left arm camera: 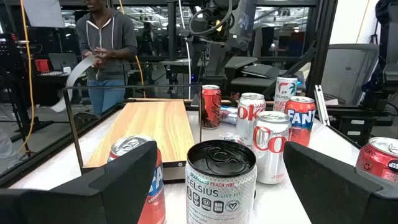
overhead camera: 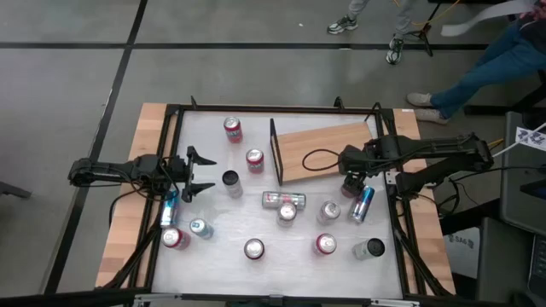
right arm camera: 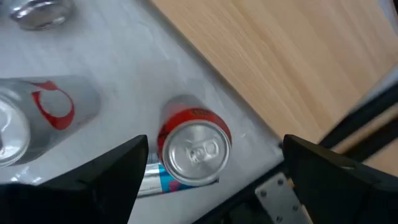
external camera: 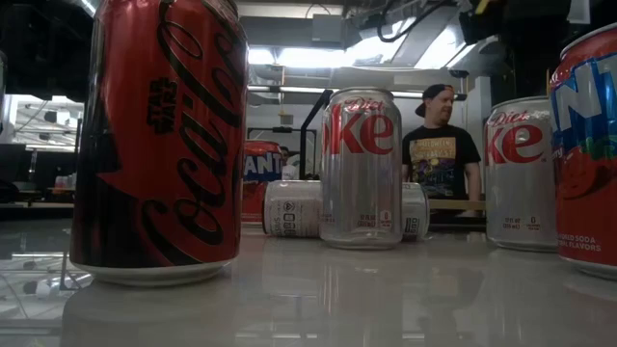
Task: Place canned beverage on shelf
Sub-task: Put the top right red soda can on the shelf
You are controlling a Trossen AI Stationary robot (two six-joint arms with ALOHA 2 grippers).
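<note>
On the white table [overhead camera: 281, 256], about thirteen cans surround one bare shelf [overhead camera: 328, 147].

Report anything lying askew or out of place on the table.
Three cans lie on their sides among upright ones: a silver can near the table's middle, a blue can by the right gripper, and another blue can by the left gripper. The light-brown wooden shelf holds no can.

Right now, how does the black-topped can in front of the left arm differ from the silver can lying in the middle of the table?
The Celsius can stands upright, while the silver can lies on its side. The Celsius can has a black lid and pale body; the silver can is silver with reddish markings. The Celsius can stands just ahead of the left gripper, whose jaws are open; the silver can has no gripper near it. Both rest on the white table, off the shelf.
</note>
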